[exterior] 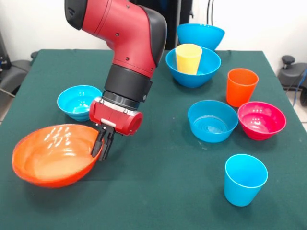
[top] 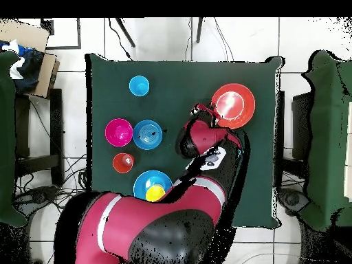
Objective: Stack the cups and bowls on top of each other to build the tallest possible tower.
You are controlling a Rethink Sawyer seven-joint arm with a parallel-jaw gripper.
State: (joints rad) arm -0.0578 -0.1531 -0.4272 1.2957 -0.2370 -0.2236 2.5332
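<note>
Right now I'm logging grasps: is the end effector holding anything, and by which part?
Yes: the end effector grips the wide shallow glossy orange plastic bowl by its rim.

You've got glossy smooth plastic all round: wide orange bowl (exterior: 53, 154) (bright glare inside), magenta bowl (exterior: 261, 120), light blue cup (exterior: 244, 179). Table (exterior: 163, 187) wears matt green cloth. Arm shell (exterior: 122, 28) is shiny red.

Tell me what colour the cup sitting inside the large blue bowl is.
Yellow cup; the front view shows it best.
</note>
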